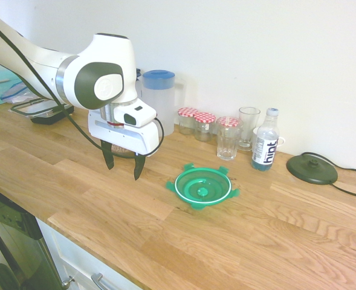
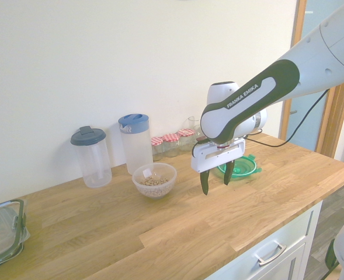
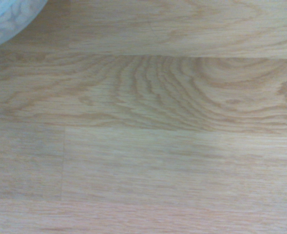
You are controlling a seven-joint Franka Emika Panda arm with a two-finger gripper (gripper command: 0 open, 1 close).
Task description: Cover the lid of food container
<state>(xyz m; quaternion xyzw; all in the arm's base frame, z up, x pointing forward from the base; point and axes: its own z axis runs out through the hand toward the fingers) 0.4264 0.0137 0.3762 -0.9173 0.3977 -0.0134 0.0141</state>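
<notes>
The round green lid (image 1: pixel 203 186) with a white ring lies on the wooden counter, its clip tabs sticking out around the edge. The food container (image 2: pixel 155 179), a small clear bowl of beige grains, stands in front of the jugs. My gripper (image 2: pixel 215 186) hangs just above the counter between the bowl and the lid (image 2: pixel 245 168), open and holding nothing. In the first exterior view my gripper (image 1: pixel 122 171) is left of the lid, and the arm hides the bowl. An edge of the bowl (image 3: pixel 7 19) shows in a corner of the wrist view over bare wood.
Two clear jugs (image 2: pixel 90 156) (image 2: pixel 135 142) stand by the wall, then red-checked jars (image 1: pixel 205 125), glasses (image 1: pixel 228 138), a water bottle (image 1: pixel 265 143) and a black round base (image 1: pixel 311 168). A rectangular clear container (image 2: pixel 1 233) sits at the far end. The counter's front edge (image 1: pixel 105 254) is close.
</notes>
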